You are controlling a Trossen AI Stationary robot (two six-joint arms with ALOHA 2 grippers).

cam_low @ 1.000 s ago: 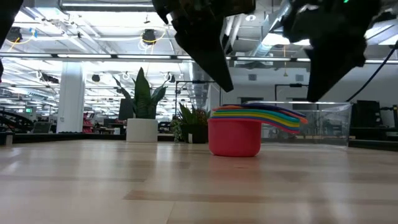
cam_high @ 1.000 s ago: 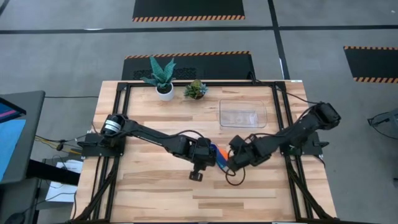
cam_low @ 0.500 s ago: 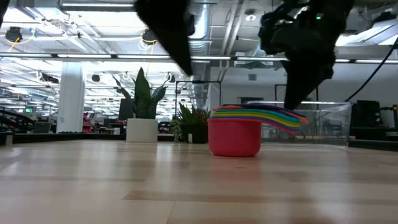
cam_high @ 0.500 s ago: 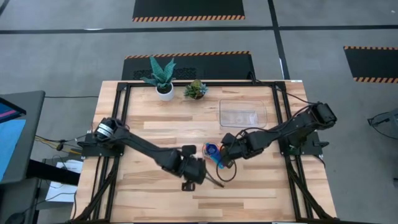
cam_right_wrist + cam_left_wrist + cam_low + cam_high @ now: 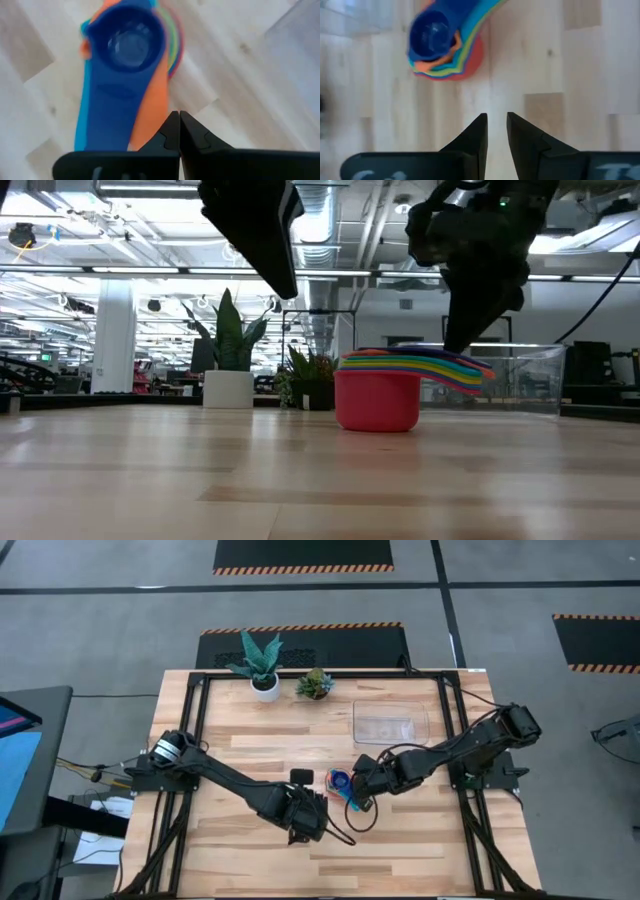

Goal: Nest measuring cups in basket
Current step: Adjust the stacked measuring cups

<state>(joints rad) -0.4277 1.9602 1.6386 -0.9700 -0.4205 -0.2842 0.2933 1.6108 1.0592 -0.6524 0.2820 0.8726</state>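
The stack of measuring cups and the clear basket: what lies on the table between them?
Only bare wood, in the high view. The stack of measuring cups stands apart from the clear basket; the right gripper hovers beside the stack.

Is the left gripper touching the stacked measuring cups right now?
Apart. The left wrist view shows bare table between the left gripper and the measuring cups; nothing sits between its fingers.
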